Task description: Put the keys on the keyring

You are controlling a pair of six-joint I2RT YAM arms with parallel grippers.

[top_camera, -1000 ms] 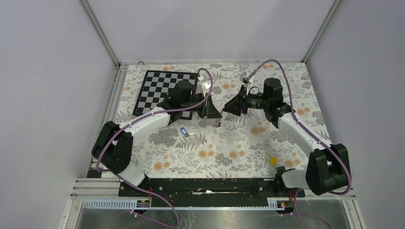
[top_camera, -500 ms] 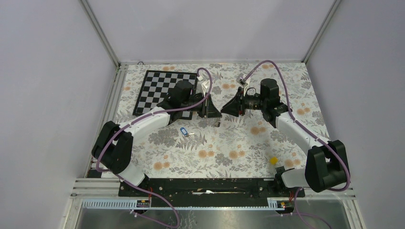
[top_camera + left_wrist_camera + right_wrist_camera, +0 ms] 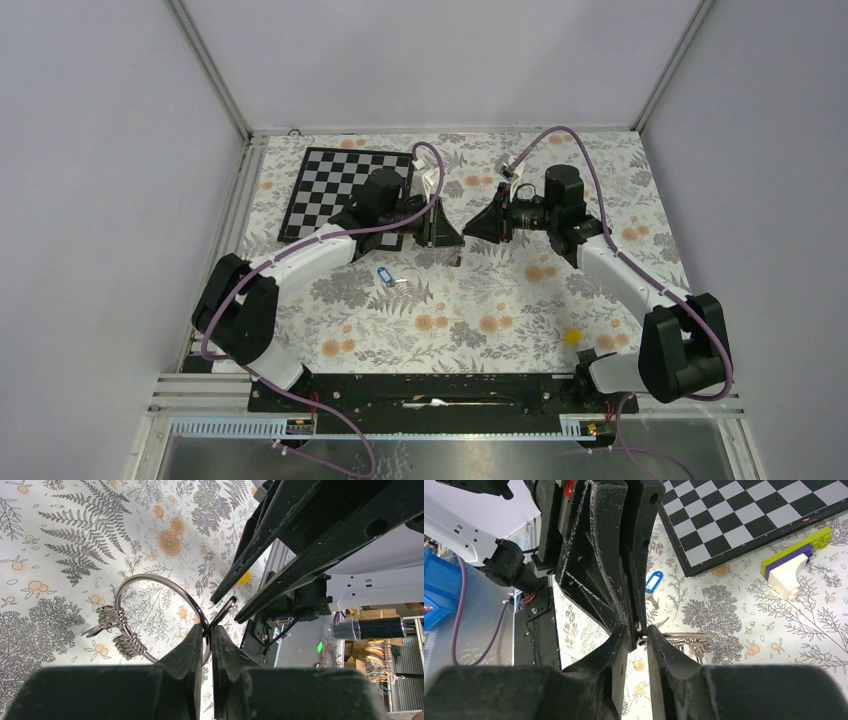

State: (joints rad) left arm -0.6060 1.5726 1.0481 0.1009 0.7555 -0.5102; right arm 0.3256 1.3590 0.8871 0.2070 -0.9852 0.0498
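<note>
My left gripper (image 3: 209, 628) is shut on the keyring (image 3: 155, 575), a thin silvery wire ring held above the floral table. A fan of small metal pieces (image 3: 117, 630) hangs on its left side. The two grippers meet tip to tip near mid-table, left (image 3: 452, 238) and right (image 3: 470, 228). My right gripper (image 3: 640, 629) stands narrowly open, its fingers (image 3: 300, 567) straddling the ring's loose wire end and the left fingertip. The ring (image 3: 684, 635) shows edge-on behind the right pad. A key with a blue tag (image 3: 383, 277) lies on the table below the left arm, also visible as the blue tag (image 3: 653, 582).
A chessboard (image 3: 345, 185) lies at the back left, behind the left arm. A small yellow block (image 3: 572, 337) sits near the right arm's base. A lime, purple and white toy piece (image 3: 794, 565) lies by the chessboard's edge (image 3: 744, 515).
The right gripper has edged left toward the left gripper and its jaws have narrowed around the ring's end. The left gripper and the blue-tagged key have not moved.
</note>
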